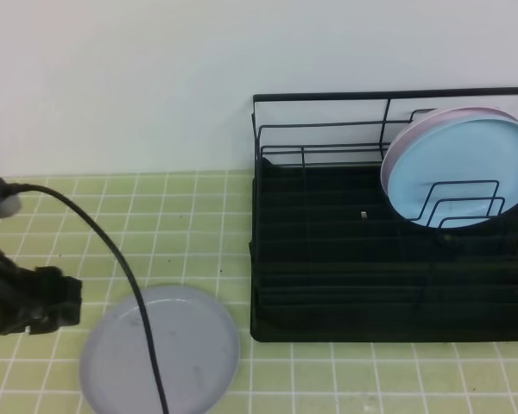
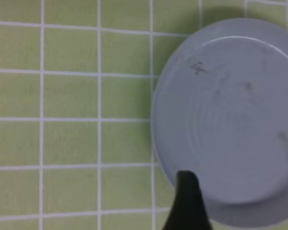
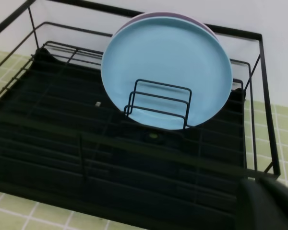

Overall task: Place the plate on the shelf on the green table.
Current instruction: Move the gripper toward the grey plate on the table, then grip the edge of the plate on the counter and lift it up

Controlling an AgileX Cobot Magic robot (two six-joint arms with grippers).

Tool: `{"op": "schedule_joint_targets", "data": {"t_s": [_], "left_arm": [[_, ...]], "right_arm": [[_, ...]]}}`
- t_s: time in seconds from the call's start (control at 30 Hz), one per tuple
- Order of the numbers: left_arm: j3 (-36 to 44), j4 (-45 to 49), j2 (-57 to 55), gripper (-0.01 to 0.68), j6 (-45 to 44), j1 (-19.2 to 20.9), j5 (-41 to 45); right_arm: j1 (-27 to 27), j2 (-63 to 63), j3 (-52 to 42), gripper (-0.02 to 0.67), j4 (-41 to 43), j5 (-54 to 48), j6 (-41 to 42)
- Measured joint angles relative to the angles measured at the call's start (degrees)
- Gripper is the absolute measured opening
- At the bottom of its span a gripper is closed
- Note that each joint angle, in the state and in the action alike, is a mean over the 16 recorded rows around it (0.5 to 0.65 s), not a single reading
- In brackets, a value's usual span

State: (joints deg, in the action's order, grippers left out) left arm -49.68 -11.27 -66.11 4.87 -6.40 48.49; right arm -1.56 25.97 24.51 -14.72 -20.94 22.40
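Lying flat on green table (image 1: 345,379), lower left of frame: grey plate (image 1: 160,352), outside shelf (image 1: 328,259). Left gripper (image 1: 65,302) just beside plate's left rim, holding nothing; jaw gap prob. open, can't tell. Right gripper barely in view, shut, empty. Blue plate (image 1: 466,172) w/ pink plate (image 1: 432,121) behind, upright in dividers.

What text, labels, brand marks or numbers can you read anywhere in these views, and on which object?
None: no readable text in any view.
Pale grey round plate: only faint scuff marks, no print.
Black wire dish rack: no label; a tiny pale speck on its tray is too small to read.
Light blue plate: plain.
Yellow-green tiled table: grout lines only.
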Motion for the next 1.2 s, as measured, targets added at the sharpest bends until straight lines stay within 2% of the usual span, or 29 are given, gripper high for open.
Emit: {"op": "schedule_joint_targets", "data": {"t_s": [0.13,0.3,0.83,1.2], "left_arm": [[-0.1,0.3,-7.6,0.433,-0.7,0.0,-4.4],[-0.2,0.9,-15.3,0.457,-1.4,0.0,-9.2],[-0.2,-2.7,-30.3,0.392,-5.5,0.0,-19.2],[-0.3,-6.6,-32.3,0.269,-9.2,0.0,-21.5]], "right_arm": [[0.0,0.0,-0.7,0.001,-0.4,0.8,0.0],[0.0,-0.1,-1.8,0.001,-0.6,2.2,0.0],[0.0,-0.1,-3.5,0.001,-1.0,4.4,0.0],[0.0,-0.1,-3.5,0.001,-1.0,4.5,0.0]]}}
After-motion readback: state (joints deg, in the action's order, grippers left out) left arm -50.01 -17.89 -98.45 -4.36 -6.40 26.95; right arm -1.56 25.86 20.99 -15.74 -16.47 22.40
